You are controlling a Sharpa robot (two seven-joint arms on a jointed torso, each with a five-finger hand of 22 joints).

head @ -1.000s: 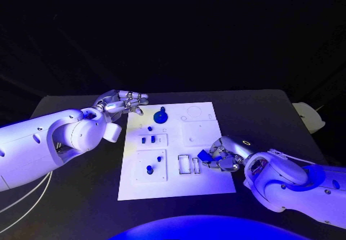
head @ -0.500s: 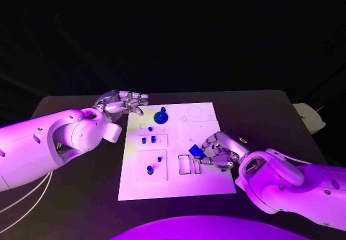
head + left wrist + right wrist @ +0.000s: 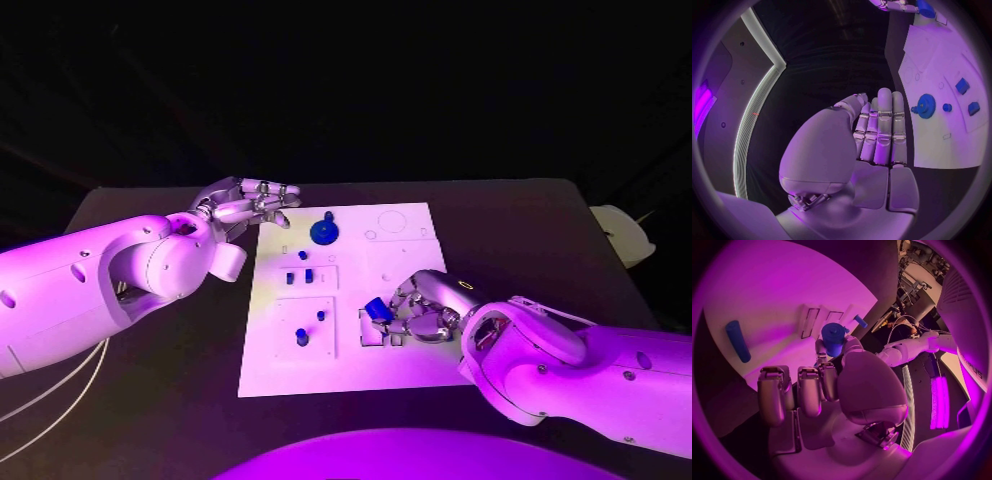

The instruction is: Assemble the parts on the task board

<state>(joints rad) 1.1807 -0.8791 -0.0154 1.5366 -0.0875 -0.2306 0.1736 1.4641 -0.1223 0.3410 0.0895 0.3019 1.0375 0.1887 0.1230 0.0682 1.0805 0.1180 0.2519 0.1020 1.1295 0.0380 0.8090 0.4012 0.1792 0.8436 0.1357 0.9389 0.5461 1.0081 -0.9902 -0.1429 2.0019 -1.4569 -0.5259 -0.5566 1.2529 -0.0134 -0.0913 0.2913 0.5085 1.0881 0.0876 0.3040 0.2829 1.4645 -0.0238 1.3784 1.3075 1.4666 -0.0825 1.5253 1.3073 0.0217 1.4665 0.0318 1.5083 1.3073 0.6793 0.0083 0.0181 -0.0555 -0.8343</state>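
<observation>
Task board point(image 3: 411, 375) looking like smooth matt plastic plate. Blue parts point(image 3: 325, 232) appearing smooth, slightly glossy plastic. Both hands, left hand point(image 3: 248, 204) and right hand point(image 3: 418, 310), showing shiny metallic fingers. Arm shells gleaming as glossy plastic. Desk point(image 3: 548, 230) looking dark, matt.

The task board point(image 3: 378, 290) is a white plate, plain but for faint outlined recesses. The parts on it are blue: a round gear-like piece point(image 3: 325, 232), small pieces point(image 3: 297, 278) and a peg point(image 3: 302, 338). The right hand point(image 3: 421, 310), silver, holds another blue part point(image 3: 379, 310). The left hand point(image 3: 248, 205) is silver too, on a white arm point(image 3: 101, 285). The surface point(image 3: 519, 230) is black.
</observation>
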